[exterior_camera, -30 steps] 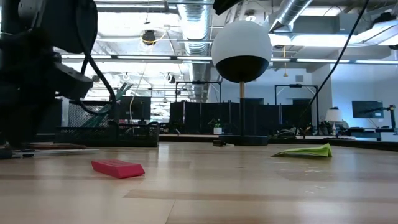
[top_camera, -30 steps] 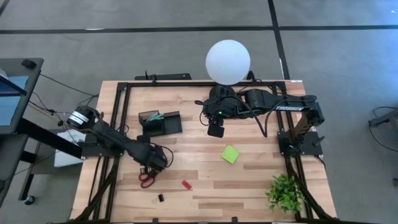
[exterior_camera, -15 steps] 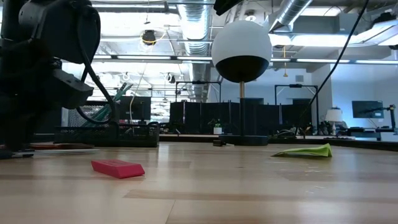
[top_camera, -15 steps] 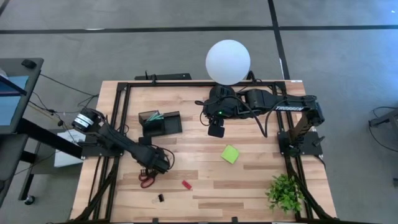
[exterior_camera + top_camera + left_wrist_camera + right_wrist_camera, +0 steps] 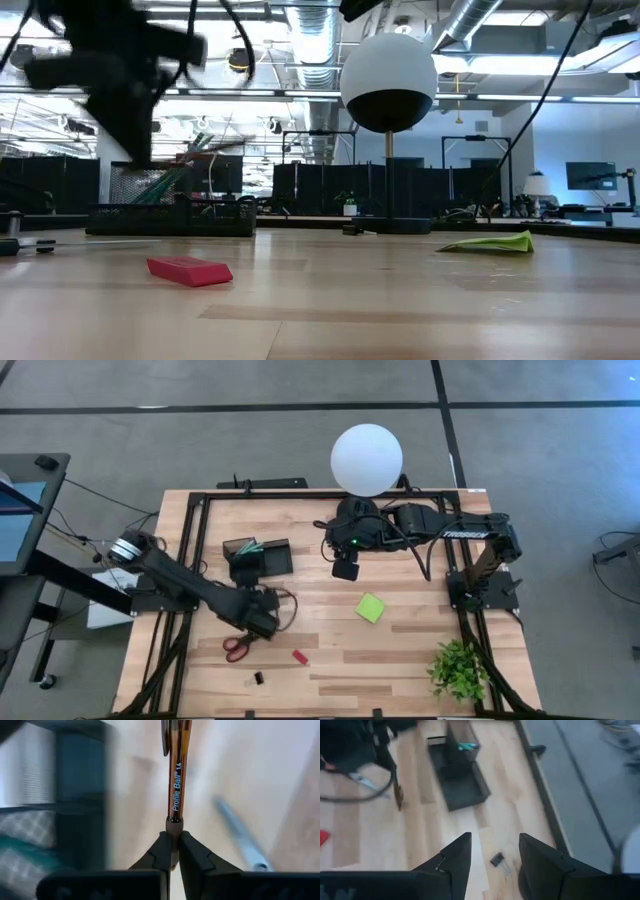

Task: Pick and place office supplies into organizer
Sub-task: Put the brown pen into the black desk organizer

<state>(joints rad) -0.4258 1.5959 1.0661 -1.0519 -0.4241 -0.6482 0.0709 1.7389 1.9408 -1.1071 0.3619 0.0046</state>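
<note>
High view: the wooden desk point(image 5: 400, 650) carries a small black organizer point(image 5: 258, 558) toward its left rear, a low tray with compartments; the left-hand compartment holds teal and green pens point(image 5: 247, 546) standing at a slant, while the wider compartment beside it looks bare as far as can be told. The left pincer point(image 5: 262, 612) hangs just in front of the organizer, above the desk, with its fingers point(image 5: 161, 851) pressed together on one end of a brown pen point(image 5: 177, 780); in the left wrist view the pen points straight out from the fingertips, with the organizer's dark wall at one side. Red-handled scissors point(image 5: 237, 649) lie flat on the desk in front of the left pincer, their blades pointing toward it. A small red piece point(image 5: 299, 657) lies a little to the right of the scissors, and a black clip point(image 5: 258, 678) lies near the front edge. A lime-green sticky-note pad point(image 5: 370, 607) lies near the middle of the desk, well apart from the organizer. The right pincer point(image 5: 346, 569) waits near the back of the desk under the white globe lamp point(image 5: 367, 459), its fingers spread apart and holding nothing; its wrist view looks down on the organizer and on another black clip point(image 5: 497, 859) lying on the bare wood. A small green plant point(image 5: 458, 668) stands at the front right corner.
</note>
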